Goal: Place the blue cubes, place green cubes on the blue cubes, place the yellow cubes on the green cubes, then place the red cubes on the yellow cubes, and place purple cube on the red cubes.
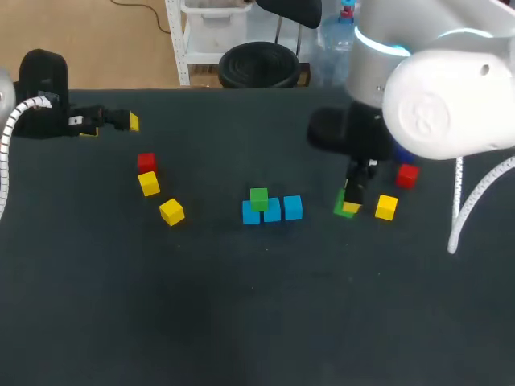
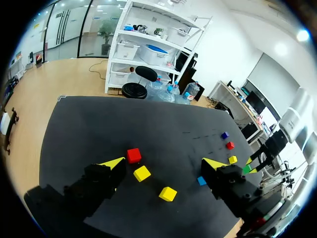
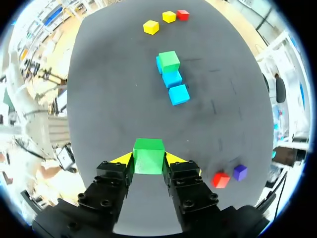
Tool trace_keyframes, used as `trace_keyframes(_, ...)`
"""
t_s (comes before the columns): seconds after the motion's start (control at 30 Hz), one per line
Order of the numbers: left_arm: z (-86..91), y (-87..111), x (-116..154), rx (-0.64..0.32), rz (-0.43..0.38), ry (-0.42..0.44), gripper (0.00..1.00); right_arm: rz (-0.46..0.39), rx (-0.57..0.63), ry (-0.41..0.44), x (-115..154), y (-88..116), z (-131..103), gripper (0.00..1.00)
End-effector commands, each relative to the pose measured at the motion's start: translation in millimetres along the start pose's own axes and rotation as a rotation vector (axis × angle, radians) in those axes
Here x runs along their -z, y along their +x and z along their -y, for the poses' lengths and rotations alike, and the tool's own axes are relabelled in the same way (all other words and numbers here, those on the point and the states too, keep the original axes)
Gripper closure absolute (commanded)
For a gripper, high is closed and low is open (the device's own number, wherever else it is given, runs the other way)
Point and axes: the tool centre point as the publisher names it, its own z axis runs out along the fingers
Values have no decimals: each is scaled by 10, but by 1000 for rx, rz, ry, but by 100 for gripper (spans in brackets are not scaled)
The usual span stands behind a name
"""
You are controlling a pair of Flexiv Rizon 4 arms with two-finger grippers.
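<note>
Three blue cubes sit in a row at the table's middle, and one green cube rests across the leftmost two. To their right, my right gripper is shut on a second green cube, well above the table; the row of blue cubes lies ahead of its fingers. A yellow cube, a red cube and a purple cube lie close by. At the left are a red cube and two yellow cubes. My left gripper hangs open at the far left, holding nothing.
The black table has a wide bare stretch along its near side. In the left wrist view the left-hand red cube and yellow cubes lie just ahead of the open left gripper.
</note>
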Motion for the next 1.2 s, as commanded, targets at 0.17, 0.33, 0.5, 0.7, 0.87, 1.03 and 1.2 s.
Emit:
trace_keyframes(0.17, -24, 11, -2, -2, 6, 11, 0, -132, 119, 39, 6, -361, 0, 100)
trace_keyframes(0.33, -24, 11, -2, -2, 6, 11, 0, -120, 184, 35, -23, -562, -1, 100)
trace_keyframes(0.5, -24, 11, -2, -2, 6, 11, 0, -140, 227, 38, -79, -666, 63, 100)
trace_keyframes(0.7, -24, 11, -2, -2, 6, 11, 0, -172, 277, 35, -126, -774, 147, 100)
trace_keyframes(0.87, -24, 11, -2, -2, 6, 11, 0, -176, 303, 28, -176, -866, 210, 100)
trace_keyframes(1.03, -24, 11, -2, -2, 6, 11, 0, -187, 315, 19, -246, -908, 283, 100)
trace_keyframes(1.2, -24, 11, -2, -2, 6, 11, 0, -204, 316, 13, -302, -918, 348, 100)
